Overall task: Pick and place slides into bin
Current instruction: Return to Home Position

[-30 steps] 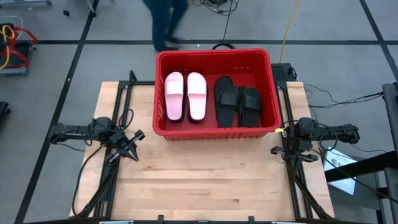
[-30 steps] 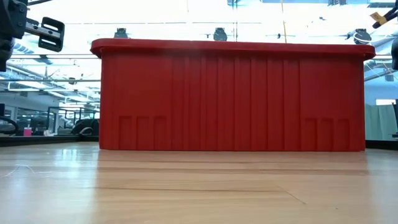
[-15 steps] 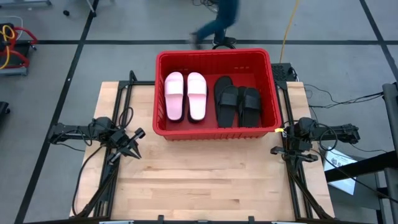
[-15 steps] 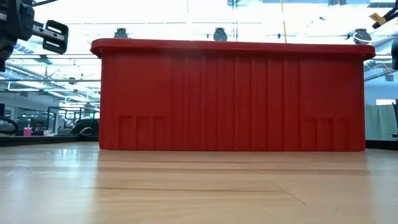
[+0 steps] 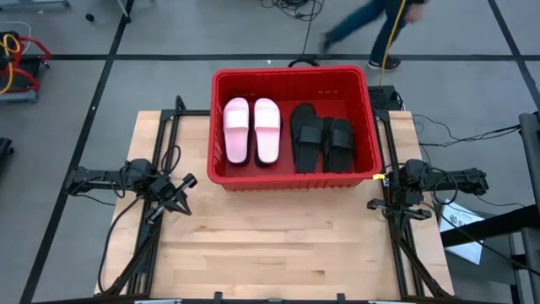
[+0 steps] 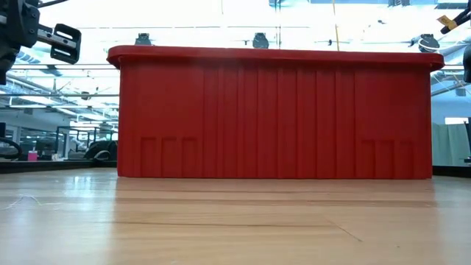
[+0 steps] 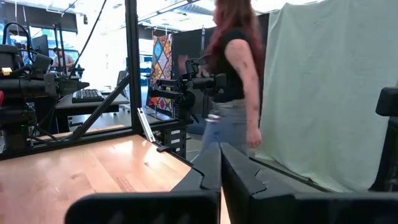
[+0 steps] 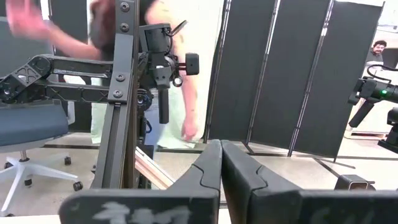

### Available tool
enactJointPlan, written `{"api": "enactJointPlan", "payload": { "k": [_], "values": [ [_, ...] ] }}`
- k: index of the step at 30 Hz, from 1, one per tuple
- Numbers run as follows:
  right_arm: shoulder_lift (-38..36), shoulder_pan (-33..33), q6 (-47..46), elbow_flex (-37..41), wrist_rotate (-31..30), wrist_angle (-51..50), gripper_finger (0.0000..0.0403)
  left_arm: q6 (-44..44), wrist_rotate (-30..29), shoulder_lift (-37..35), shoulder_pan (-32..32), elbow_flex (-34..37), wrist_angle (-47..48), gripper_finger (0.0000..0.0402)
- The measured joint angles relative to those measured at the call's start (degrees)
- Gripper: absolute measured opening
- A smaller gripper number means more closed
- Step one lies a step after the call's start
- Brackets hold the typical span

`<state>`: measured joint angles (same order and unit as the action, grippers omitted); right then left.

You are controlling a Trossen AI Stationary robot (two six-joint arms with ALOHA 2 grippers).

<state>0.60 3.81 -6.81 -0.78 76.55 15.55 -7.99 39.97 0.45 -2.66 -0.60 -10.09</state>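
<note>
Left hand (image 7: pixel 219 155), right hand (image 8: pixel 220 152) near bin (image 5: pixel 291 73).

Grey floor (image 5: pixel 76 93), black tape lines (image 5: pixel 169 57), around wooden worktop (image 5: pixel 278 253); blurred person (image 5: pixel 363 24) past its far edge. Dark folding screens (image 8: pixel 292 81), pale curtain (image 7: pixel 323 87).

I'm looking at a wooden table (image 5: pixel 278 245) on a grey floor. Past its far edge, right of centre, a blurred person (image 5: pixel 363 24) is mid-stride beside a yellow cable (image 5: pixel 386 52). In the room beyond I make out dark folding panels (image 8: pixel 280 74), an office chair (image 8: pixel 31 127) and a pale curtain (image 7: pixel 323 81).
</note>
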Motion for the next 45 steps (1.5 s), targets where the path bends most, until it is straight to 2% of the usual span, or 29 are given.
{"api": "enactJointPlan", "payload": {
  "k": [3,14,26,37,45],
  "values": [
    [0.0,0.0,0.0,0.0,0.0,0.0,0.0,0.0,0.0,0.0,0.0,0.0,0.0,0.0002],
    [0.0,0.0,0.0,0.0,0.0,0.0,0.0,0.0,0.0,0.0,0.0,0.0,0.0,0.0028],
    [0.0,0.0,0.0,0.0,0.0,0.0,0.0,0.0,0.0,0.0,0.0,0.0,0.0,0.0002],
    [0.0,0.0,0.0,0.0,0.0,0.0,0.0,0.0,0.0,0.0,0.0,0.0,0.0,0.0027],
    [0.0,0.0,0.0,0.0,0.0,0.0,0.0,0.0,0.0,0.0,0.0,0.0,0.0,0.0015]
  ]
}}
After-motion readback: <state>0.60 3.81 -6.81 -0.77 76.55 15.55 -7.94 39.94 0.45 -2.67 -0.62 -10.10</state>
